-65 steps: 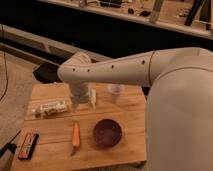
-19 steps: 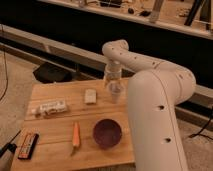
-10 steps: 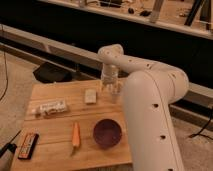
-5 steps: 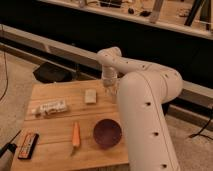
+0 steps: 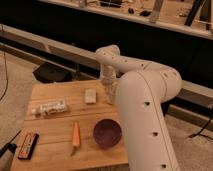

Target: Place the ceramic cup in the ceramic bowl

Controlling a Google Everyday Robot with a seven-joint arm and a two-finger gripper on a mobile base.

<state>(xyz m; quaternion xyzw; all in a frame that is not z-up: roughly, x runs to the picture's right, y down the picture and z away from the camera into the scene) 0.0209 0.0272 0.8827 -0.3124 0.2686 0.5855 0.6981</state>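
While the gripper (image 5: 107,82) hangs at the ceramic cup (image 5: 112,94) by the back edge of the table (image 5: 60,92) (grip state: cannot tell), secure your hold first, then lift straight and carry it forward over the ceramic bowl (image 5: 107,133).

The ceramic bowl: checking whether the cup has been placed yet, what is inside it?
Inside the ceramic bowl only its dark maroon surface shows; nothing lies in it. The gripper is apart from it, near the far edge of the table; what it covers cannot be seen.
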